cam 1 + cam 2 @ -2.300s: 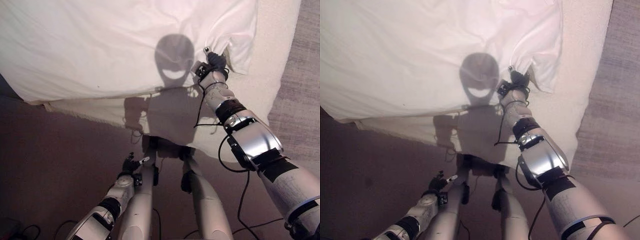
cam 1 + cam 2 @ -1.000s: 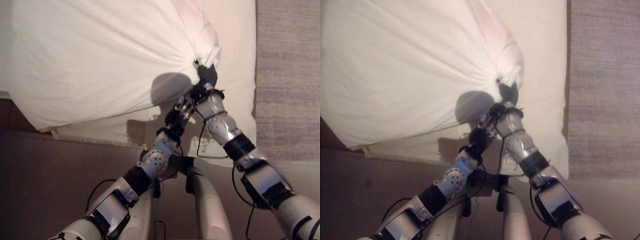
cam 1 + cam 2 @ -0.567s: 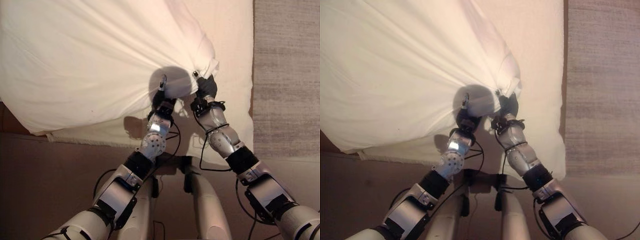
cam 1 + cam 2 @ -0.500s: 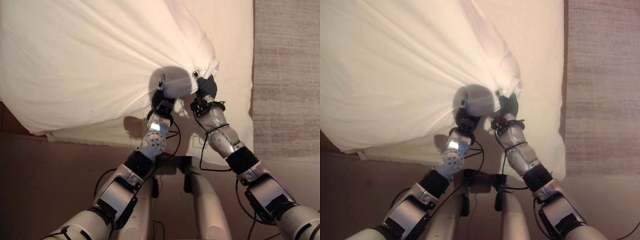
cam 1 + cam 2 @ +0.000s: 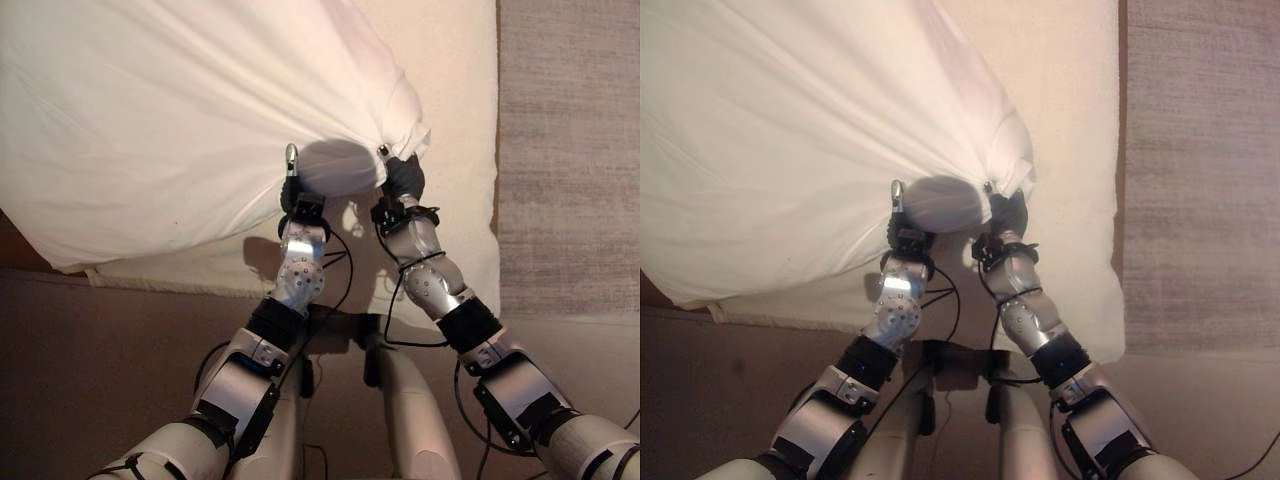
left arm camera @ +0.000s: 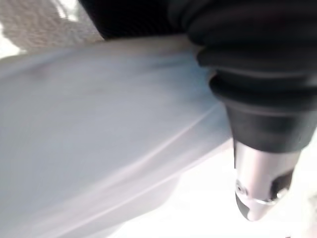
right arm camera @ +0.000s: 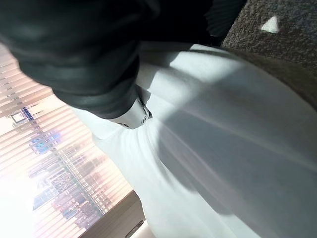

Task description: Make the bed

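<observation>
White cotton bunched up tight — both hands were on the duvet (image 5: 180, 120) at its near edge. The left hand (image 5: 293, 190) and the right hand (image 5: 403, 178) sat close together, with the rounded shadow of my head on the cloth between them. Creases fanned out from that spot across the whole cover, so the fabric was under tension there. The left hand's dark cover pressed against the cloth and the fabric wrapped across it in the left wrist view, yet its fingers were spread wide open. The right hand looked clenched on the gathered corner, the cloth emerging straight from under its dark cover in the right wrist view.

The duvet lay skewed over the bed (image 5: 455, 120), heaped toward the left, leaving a bare strip of cream sheet along the right side next to the grey carpet (image 5: 570, 150).

My read: this was the spreading step, with the corner gathered and the cover not yet square. The next move probably called for the hands to part along the hem and draw the corner toward the bare right side of the bed, keeping the cloth taut so it didn't slip.

No labels, brands or writing could be read anywhere.
</observation>
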### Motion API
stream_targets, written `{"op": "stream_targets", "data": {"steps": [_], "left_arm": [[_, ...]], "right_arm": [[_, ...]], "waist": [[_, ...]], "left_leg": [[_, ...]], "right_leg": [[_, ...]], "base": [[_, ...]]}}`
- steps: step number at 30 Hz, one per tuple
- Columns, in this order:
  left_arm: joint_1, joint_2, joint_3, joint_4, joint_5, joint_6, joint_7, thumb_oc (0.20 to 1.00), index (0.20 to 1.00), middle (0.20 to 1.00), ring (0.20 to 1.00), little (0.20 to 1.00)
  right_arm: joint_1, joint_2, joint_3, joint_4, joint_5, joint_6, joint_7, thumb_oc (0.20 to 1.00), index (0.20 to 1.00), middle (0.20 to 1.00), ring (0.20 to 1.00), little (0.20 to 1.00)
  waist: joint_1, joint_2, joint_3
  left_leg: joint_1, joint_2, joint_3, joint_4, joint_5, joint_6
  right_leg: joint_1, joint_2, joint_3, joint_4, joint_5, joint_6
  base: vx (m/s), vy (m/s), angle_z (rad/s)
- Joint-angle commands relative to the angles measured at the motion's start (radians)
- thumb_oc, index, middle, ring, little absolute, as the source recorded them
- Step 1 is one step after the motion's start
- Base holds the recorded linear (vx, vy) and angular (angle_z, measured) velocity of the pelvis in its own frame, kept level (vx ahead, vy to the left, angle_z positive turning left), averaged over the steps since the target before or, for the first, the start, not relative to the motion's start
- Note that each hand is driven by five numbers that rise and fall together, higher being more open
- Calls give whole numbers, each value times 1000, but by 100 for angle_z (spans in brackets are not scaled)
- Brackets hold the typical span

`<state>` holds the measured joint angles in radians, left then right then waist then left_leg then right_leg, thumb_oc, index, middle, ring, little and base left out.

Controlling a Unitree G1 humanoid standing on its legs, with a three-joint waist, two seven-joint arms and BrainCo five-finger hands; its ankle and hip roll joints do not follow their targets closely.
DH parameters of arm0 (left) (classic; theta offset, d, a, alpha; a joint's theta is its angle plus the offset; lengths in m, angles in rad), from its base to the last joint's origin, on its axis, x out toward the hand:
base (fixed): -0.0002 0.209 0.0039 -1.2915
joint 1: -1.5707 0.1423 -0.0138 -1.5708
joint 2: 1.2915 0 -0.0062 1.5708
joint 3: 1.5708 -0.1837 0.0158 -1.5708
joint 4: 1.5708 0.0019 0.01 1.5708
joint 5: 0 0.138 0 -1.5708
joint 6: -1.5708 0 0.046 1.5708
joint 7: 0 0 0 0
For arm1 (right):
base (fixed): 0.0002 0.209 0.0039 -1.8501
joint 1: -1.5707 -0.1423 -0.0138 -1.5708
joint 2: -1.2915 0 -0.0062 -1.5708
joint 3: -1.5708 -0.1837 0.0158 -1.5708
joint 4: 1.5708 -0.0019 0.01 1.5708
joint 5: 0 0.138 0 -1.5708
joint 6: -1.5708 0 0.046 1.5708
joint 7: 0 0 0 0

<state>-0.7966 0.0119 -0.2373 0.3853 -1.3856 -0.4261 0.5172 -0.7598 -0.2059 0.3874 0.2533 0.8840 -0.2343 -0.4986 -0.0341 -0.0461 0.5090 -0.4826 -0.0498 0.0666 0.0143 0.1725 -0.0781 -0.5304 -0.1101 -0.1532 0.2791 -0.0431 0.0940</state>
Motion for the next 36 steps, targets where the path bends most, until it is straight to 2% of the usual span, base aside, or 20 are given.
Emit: {"op": "stream_targets", "data": {"steps": [1, 6, 8, 11, 12, 13, 14, 15, 16, 23, 26, 31, 32, 34, 36], "left_arm": [[18, 43, 125, 69, 119, -111, 20, 1000, 1000, 1000, 1000, 1000], [25, 44, 138, 66, 121, -121, 24, 1000, 1000, 1000, 1000, 1000], [56, 44, 181, 47, 147, -150, 44, 1000, 1000, 1000, 1000, 1000], [75, 55, 188, 48, 174, -145, 49, 1000, 1000, 1000, 1000, 1000], [75, 55, 188, 48, 174, -145, 49, 947, 947, 947, 947, 947], [82, 60, 195, 48, 184, -145, 51, 724, 724, 724, 724, 724], [87, 61, 198, 44, 192, -149, 53, 573, 573, 573, 573, 573], [88, 61, 198, 43, 194, -149, 54, 507, 507, 507, 507, 507], [95, 62, 203, 39, 207, -153, 59, 200, 200, 200, 200, 200], [124, 80, 220, 49, 269, -137, 73, 200, 200, 200, 200, 200], [173, 95, 225, 30, 310, -110, 65, 200, 200, 200, 200, 200], [250, 92, 236, -3, 315, -91, 26, 200, 200, 200, 200, 200], [280, 81, 234, -4, 323, -73, -1, 200, 200, 200, 200, 200], [311, 74, 230, -24, 327, -67, -23, 200, 200, 200, 200, 200], [321, 78, 231, -23, 329, -61, -33, 200, 200, 200, 200, 200]], "right_arm": [[140, -45, -207, -60, -45, -166, -47, 200, 200, 200, 200, 200], [148, -41, -210, -57, -44, -170, -50, 200, 200, 200, 200, 200], [177, -24, -211, -40, -38, -176, -49, 200, 200, 200, 200, 200], [191, -12, -205, -27, -28, -179, -39, 200, 200, 200, 200, 200], [191, -12, -205, -27, -28, -179, -38, 200, 200, 200, 200, 200], [199, -7, -202, -24, -28, -179, -37, 200, 200, 200, 200, 200], [204, -5, -202, -22, -29, -179, -39, 200, 200, 200, 200, 200], [205, -5, -201, -23, -29, -179, -39, 200, 200, 200, 200, 200], [212, -2, -201, -18, -31, -178, -38, 200, 200, 200, 200, 200], [237, 19, -201, 3, -18, -186, -25, 200, 200, 200, 200, 200], [265, 47, -194, 26, 18, -196, -12, 200, 200, 200, 200, 200], [321, 81, -190, 54, 56, -187, 11, 200, 200, 200, 200, 200], [363, 98, -196, 71, 77, -187, 28, 200, 200, 200, 200, 200], [379, 118, -187, 104, 105, -185, 39, 200, 200, 200, 200, 200], [386, 121, -186, 114, 113, -182, 46, 200, 200, 200, 200, 200]], "waist": [[-10, -18, -132], [-8, -18, -133], [0, -16, -137], [3, -16, -138], [3, -16, -138], [5, -15, -137], [6, -15, -137], [5, -15, -138], [7, -14, -137], [12, -9, -142], [19, 0, -152], [35, 16, -159], [48, 29, -159], [50, 41, -162], [46, 43, -159]], "left_leg": [[6, 10, 32, 68, -101, 34], [7, 11, 31, 68, -101, 34], [10, 12, 28, 65, -99, 31], [6, 12, 25, 64, -97, 30], [6, 12, 25, 64, -97, 30], [6, 13, 23, 62, -96, 30], [6, 13, 24, 61, -95, 29], [7, 13, 23, 61, -95, 29], [8, 14, 24, 60, -95, 29], [12, 14, 21, 68, -102, 33], [35, 15, 10, 71, -105, 32], [116, 7, -19, 52, -100, 21], [150, -1, -44, 52, -84, -2], [194, -14, -95, 57, -94, 5], [208, -17, -108, 65, -100, 9]], "right_leg": [[-27, 23, 3, -51, 92, 1], [-27, 23, 4, -47, 89, 1], [-29, 22, 2, -34, 79, -2], [-29, 24, -2, -38, 78, -4], [-29, 24, -2, -39, 78, -4], [-28, 23, -4, -39, 77, -4], [-28, 23, -5, -39, 76, -4], [-28, 23, -5, -39, 76, -4], [-29, 22, -8, -34, 74, -4], [-29, 21, -6, -11, 63, -7], [-14, 20, -3, 23, 45, -9], [74, 18, -9, 51, -1, -18], [130, 3, -41, 60, -27, -30], [179, -13, -70, 74, -42, -36], [202, -21, -85, 72, -46, -37]], "base": [[0, 0, 0], [0, 0, 0], [27, -24, 4], [18, -19, 5], [13, -6, 5], [0, 0, 0], [0, 0, 0], [0, 0, 0], [10, -3, 3], [8, -2, 2], [42, -34, 4], [76, -58, 19], [77, -65, 31], [85, -43, 43], [54, -4, 62]]}}
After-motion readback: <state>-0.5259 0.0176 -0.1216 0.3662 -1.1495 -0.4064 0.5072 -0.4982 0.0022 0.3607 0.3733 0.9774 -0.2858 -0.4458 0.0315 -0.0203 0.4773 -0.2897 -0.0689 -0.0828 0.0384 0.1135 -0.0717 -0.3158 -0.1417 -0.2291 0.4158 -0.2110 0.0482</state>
